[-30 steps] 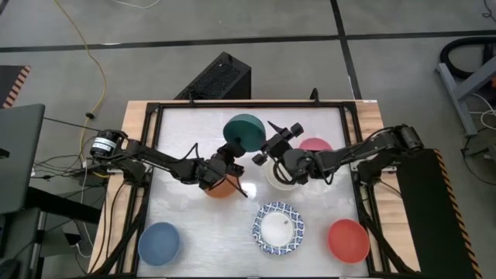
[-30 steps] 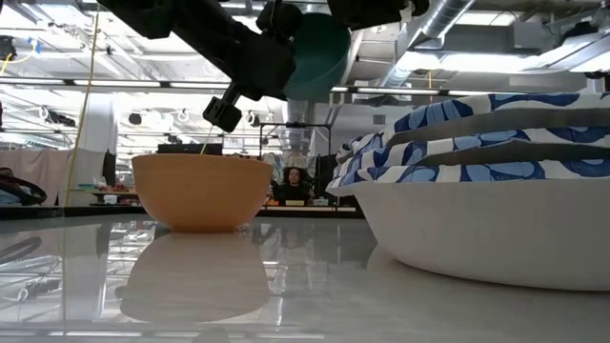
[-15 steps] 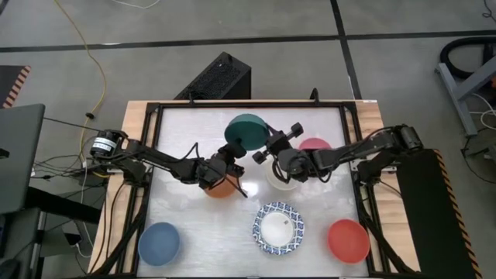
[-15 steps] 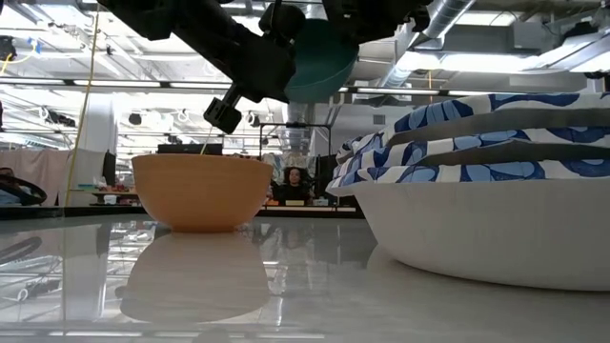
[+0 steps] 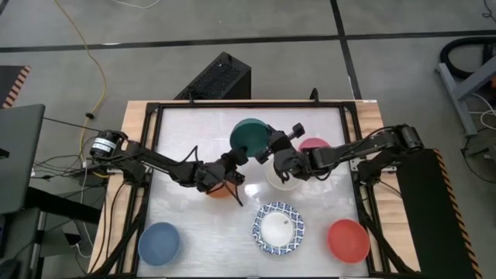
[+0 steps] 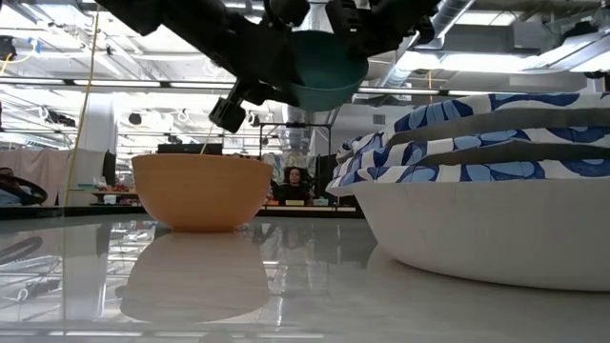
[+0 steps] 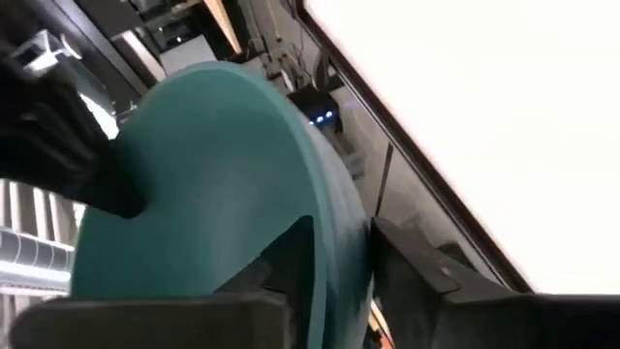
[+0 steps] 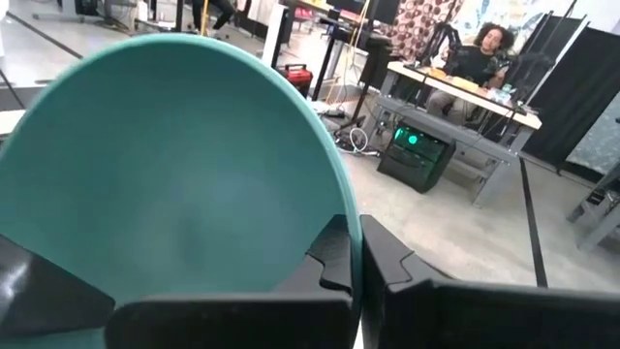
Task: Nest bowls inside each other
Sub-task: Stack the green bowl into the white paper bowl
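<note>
Green bowl [image 5: 249, 135] is up off the surface [image 5: 186, 139], around 12 o'clock of centre in the high view, held between both arms. Right hand [image 5: 270, 149] is clamped tight on its rim at the bowl's 3 o'clock edge; in the right wrist view the rim sits pinched between the two dark fingers [image 8: 334, 254], bowl interior filling most of the pic. Left hand [image 5: 235, 160] is at the bowl's 7 o'clock edge w/ fingers [image 7: 291, 254] either side of the rim; can't tell if they're pressing on it or slightly slack. Low view shows the bowl tilted, hanging above and just right of the orange bowl [image 6: 201, 190].

Orange bowl stands on the surface under the left arm, approx 9 o'clock of centre. Cream bowl [image 5: 280, 180] sits below the right arm, pink bowl [image 5: 316, 144] just beyond it toward 2 o'clock. Blue-patterned bowl [image 5: 278, 228] at 6 o'clock, looks like a stack in the low view. Blue bowl [image 5: 160, 242] at 8 o'clock corner, red bowl [image 5: 348, 240] at 4 o'clock corner.
</note>
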